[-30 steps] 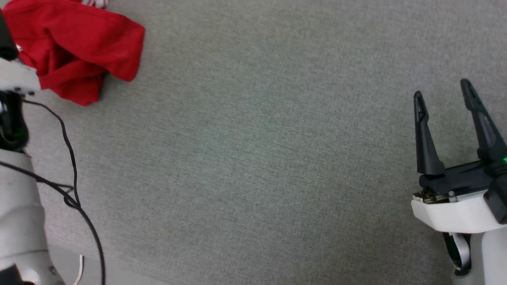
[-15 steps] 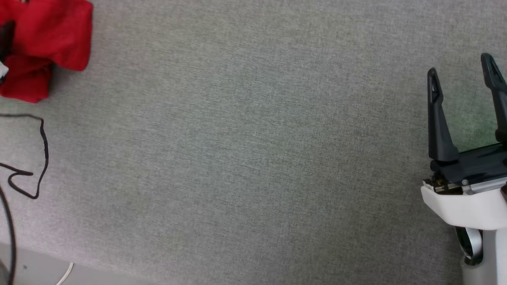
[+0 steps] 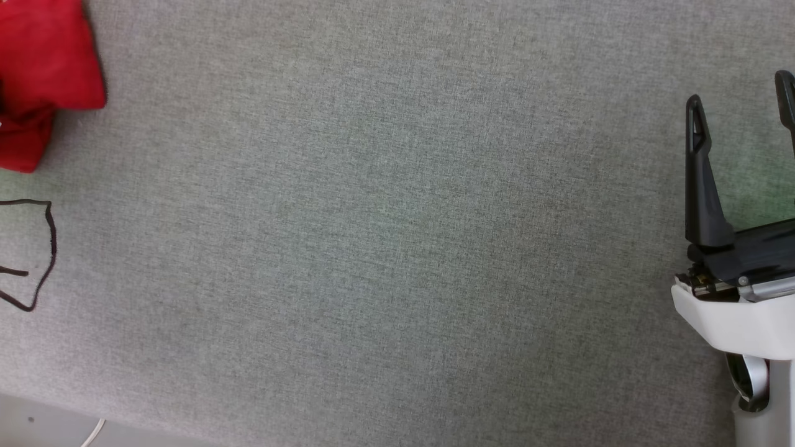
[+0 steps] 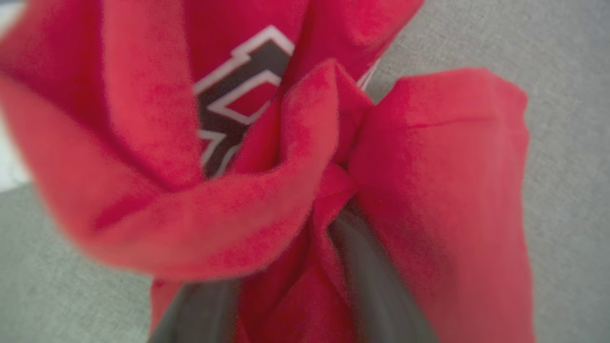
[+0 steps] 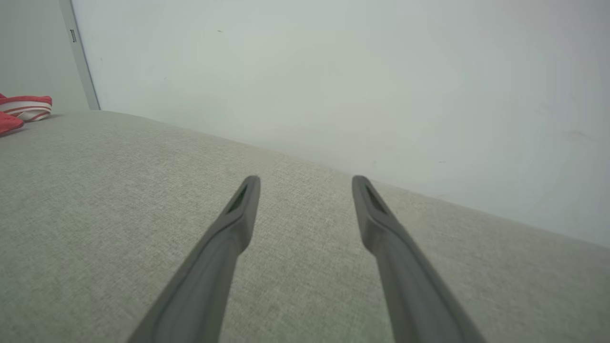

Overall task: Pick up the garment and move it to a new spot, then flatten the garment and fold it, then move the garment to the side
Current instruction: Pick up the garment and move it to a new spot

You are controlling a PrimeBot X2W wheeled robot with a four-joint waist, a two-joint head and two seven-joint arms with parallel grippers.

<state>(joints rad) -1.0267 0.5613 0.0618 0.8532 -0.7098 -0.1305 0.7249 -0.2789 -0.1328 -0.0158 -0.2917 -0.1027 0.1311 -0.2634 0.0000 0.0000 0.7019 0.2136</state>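
Since a second ago the head camera has swung, so the whole picture has slid; I take that as my view turning, not the things moving. From the head view, the garment [image 3: 43, 68] is a red bunch cut off by the upper left corner, with a thin black cable [image 3: 49, 242] looping just below it at the left edge. My right gripper [image 3: 739, 87] sits at the far right edge, fingers up and spread wide, nothing between them. Between cloth and gripper the grey woven surface [image 3: 397, 248] runs bare across the frame, plenty of room to travel. Its near edge crosses the bottom left corner, with a paler strip of floor [image 3: 37, 428] beyond it.

Left wrist view gives me what the head view cannot: the garment [image 4: 429, 166] close up and blurred, red folds bunched around my left gripper [image 4: 286, 286]. Its dark fingers [image 4: 381, 290] rise apart from the bottom edge with a fold of cloth between them; whether they pinch it I cannot tell. Black lettering [image 4: 238, 90] with a white outline peeks out between folds near the top. Grey surface [image 4: 562, 143] shows to the right and lower left.

Right wrist view looks low along my right gripper [image 5: 306, 186], fingers wide apart over bare surface [image 5: 95, 190]. Only this view shows the room: a plain pale wall [image 5: 333, 71] right behind the surface's far edge, and the garment [image 5: 24, 107], red with white stripes, at the far left edge, well apart from these fingers
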